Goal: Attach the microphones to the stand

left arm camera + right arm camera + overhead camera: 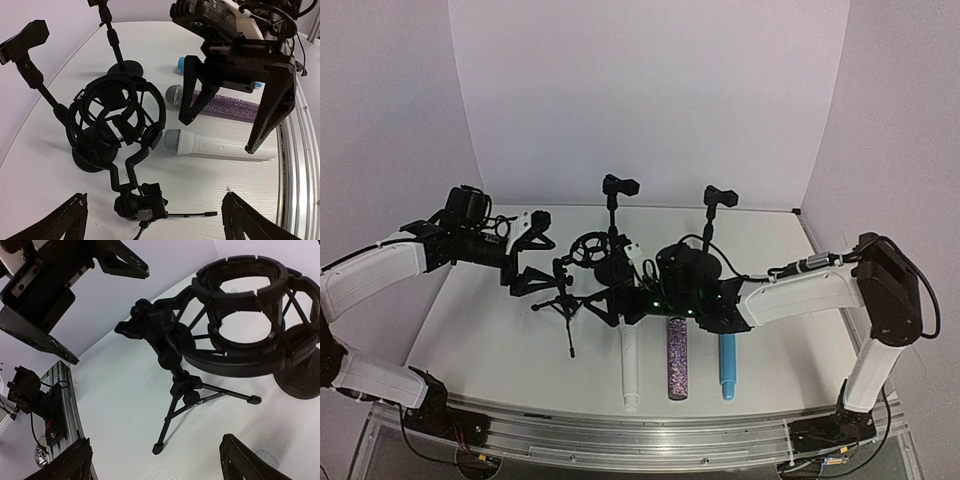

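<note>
Three microphones lie side by side near the table's front: white (630, 365) (220, 147), glittery purple (677, 358) (225, 106), light blue (727, 365) (181, 64). A black tripod stand (568, 300) (182, 390) carries a ring shock mount (588, 250) (115, 120) (245, 330) with nothing in it. My left gripper (535, 262) (152, 210) hovers open just left of the tripod. On the tripod's other side my right gripper (605, 290) (156, 450) (218, 135) is open too, above the microphone heads. Neither holds anything.
Two round-base stands with bare clips (618, 186) (718, 197) rise behind the shock mount. A mesh microphone head (267, 457) shows by my right finger. The aluminium rail (640, 435) (60, 405) runs along the near edge. White walls close the back and sides.
</note>
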`<state>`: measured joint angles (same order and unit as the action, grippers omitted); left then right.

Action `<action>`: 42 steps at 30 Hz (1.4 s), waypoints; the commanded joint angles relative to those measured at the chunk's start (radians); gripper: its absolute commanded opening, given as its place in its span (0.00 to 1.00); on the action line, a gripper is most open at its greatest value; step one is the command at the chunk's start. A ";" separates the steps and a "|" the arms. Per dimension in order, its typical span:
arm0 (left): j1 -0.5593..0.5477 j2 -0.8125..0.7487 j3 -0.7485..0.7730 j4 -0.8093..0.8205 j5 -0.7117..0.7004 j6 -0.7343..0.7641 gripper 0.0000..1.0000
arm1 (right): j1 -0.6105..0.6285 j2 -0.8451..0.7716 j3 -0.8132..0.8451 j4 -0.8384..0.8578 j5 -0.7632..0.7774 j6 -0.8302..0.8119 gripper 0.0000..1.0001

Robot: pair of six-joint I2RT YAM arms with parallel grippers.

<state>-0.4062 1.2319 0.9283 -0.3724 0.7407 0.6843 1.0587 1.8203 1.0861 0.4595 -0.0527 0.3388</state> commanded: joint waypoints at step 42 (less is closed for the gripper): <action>-0.016 0.103 0.202 -0.041 0.037 -0.149 0.00 | 0.010 -0.003 0.029 0.049 0.033 -0.056 0.85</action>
<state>-0.4198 1.4035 1.0370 -0.4214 0.7413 0.6075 1.0622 1.7899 1.0768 0.4730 -0.0088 0.2954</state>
